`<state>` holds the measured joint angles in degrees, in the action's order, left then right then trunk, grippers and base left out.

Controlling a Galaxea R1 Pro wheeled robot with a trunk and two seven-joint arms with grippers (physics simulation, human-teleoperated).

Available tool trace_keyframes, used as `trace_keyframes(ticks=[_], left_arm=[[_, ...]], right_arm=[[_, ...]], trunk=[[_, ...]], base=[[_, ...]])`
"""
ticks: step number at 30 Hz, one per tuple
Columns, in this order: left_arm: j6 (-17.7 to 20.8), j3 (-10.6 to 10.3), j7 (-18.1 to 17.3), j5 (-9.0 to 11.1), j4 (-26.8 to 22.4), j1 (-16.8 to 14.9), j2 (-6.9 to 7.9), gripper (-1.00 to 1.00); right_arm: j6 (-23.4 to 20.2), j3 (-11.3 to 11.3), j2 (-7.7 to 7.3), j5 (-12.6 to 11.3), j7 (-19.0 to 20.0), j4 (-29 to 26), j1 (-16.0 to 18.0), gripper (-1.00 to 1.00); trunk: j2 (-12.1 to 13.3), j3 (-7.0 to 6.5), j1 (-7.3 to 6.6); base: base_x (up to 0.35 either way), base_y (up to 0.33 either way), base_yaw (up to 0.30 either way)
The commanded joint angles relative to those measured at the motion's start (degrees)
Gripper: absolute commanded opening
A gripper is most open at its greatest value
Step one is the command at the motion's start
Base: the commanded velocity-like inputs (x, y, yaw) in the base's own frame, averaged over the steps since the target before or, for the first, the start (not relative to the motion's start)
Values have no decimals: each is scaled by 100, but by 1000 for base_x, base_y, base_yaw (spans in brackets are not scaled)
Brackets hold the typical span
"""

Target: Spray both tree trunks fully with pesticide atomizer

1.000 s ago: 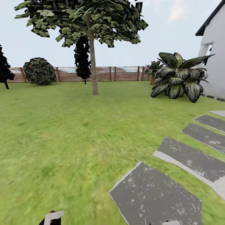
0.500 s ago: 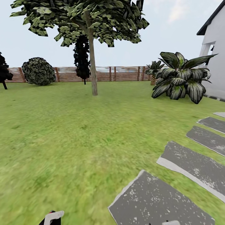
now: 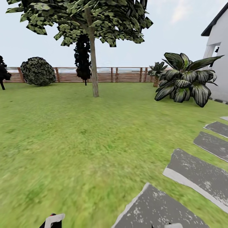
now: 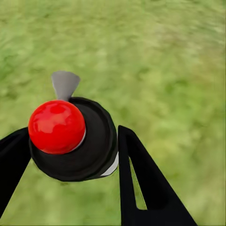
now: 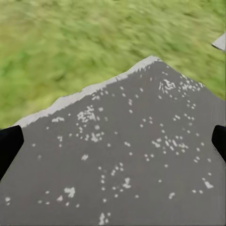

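Pesticide atomizer sits between the two black fingers of our left gripper, which grasps its dark round body; the red ball cap faces the wrist camera and a grey nozzle tip sticks out beyond it, with blurred grass floor far below. Our right gripper hangs spread wide, holding nothing, its fingertips at either edge over a grey stepping slab. Well ahead of both hands stands a tree with a bare trunk, a dark conifer and the slatted fence behind it, a broad-leafed plant off to our right.
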<state>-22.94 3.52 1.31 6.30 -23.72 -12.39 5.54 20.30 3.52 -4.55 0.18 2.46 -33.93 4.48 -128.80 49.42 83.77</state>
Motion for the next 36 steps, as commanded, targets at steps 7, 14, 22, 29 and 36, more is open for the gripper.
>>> trace_keyframes(ticks=[7,14,22,29,36], left_arm=[[-1,0,2,2,-1,0,0,-100],[-8,0,0,2,-1,0,6,-100],[-11,0,0,3,-1,0,9,-100],[-15,0,0,3,-1,0,9,-100],[-22,0,0,3,-2,0,9,-100]], right_arm=[[0,8,-1,0,0,0,0,100],[1,9,-2,0,0,0,0,100],[4,9,-2,0,0,0,0,100],[4,9,-2,0,0,0,0,100],[4,9,0,-1,0,0,0,100]], trunk=[[0,0,0],[0,0,0],[0,0,0],[0,0,0],[0,0,0]], base=[[339,0,0],[339,0,0],[339,0,0],[339,0,0],[339,0,0]])
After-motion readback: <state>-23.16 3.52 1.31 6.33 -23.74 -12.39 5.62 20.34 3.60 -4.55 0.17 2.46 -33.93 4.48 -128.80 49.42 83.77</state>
